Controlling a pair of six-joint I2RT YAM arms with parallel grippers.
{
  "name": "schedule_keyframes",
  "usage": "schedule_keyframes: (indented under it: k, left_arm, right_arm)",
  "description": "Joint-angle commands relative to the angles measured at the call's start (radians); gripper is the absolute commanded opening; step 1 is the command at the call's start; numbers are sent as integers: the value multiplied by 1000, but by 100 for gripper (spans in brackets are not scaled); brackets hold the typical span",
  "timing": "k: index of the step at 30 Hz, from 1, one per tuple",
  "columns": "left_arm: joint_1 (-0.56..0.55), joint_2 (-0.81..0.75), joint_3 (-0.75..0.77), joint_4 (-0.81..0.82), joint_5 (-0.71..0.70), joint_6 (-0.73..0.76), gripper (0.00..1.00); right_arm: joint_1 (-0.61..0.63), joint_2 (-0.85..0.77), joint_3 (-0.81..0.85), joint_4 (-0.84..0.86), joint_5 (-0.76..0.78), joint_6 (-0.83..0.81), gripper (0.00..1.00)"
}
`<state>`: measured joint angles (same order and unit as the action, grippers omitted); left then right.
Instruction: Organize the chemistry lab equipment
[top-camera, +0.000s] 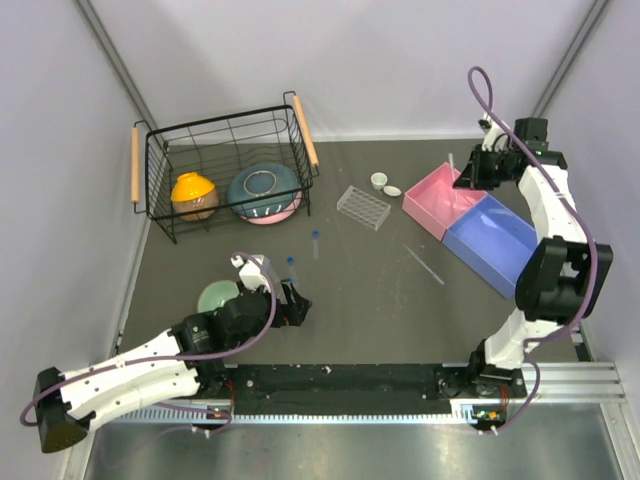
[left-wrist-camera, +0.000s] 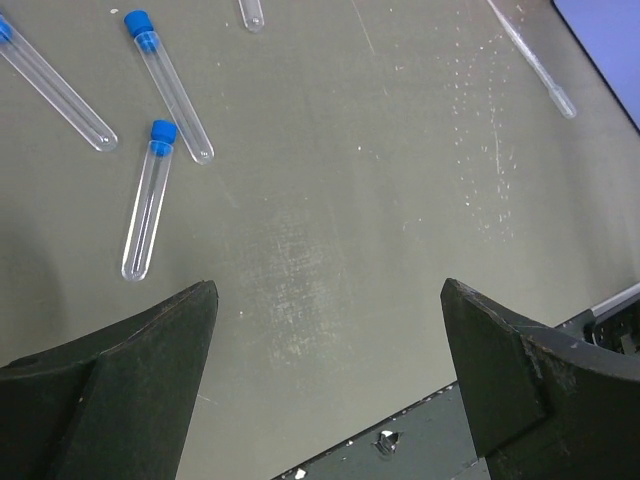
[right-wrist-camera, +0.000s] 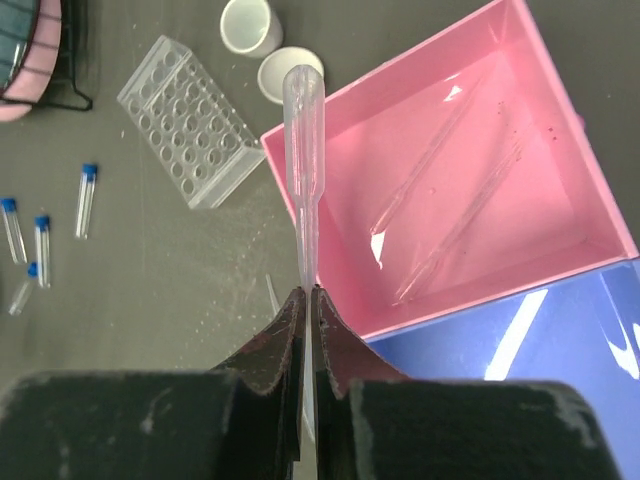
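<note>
My right gripper (right-wrist-camera: 309, 290) is shut on a long clear pipette (right-wrist-camera: 303, 170) and holds it over the pink tray (right-wrist-camera: 570, 190); in the top view it (top-camera: 463, 178) hovers by that tray (top-camera: 432, 195). Two more pipettes (right-wrist-camera: 440, 150) lie inside the tray. One pipette (top-camera: 425, 264) lies on the table. The clear tube rack (top-camera: 362, 207) and two white cups (top-camera: 379, 181) stand left of the tray. My left gripper (left-wrist-camera: 330, 290) is open and empty above the table, with several blue-capped tubes (left-wrist-camera: 150, 198) lying ahead of it to the left.
A blue tray (top-camera: 492, 245) adjoins the pink one. A black wire basket (top-camera: 225, 135) at the back left holds an orange bowl (top-camera: 194, 195) and a blue bowl (top-camera: 264, 190). A green bowl (top-camera: 218, 296) sits beside the left arm. The table's front rail (left-wrist-camera: 420, 430) is nearer than the left jaws.
</note>
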<state>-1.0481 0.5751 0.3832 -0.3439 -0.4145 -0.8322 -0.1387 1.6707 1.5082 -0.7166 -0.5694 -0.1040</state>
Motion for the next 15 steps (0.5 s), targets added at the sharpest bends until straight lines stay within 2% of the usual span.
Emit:
schedule_keyframes:
  k: [1,10,15]
  left_arm:
    - [3,8,28,59,-18,21,99]
    - [8,39,26,75,-1,13,99]
    - [10,23,23,71,-1,5,99]
  right_arm:
    - [-44,90,112,25,-56,96,2]
    - [-48,265,234,29,-58,179,2]
    - [-48,316,204,31,-41,173,4]
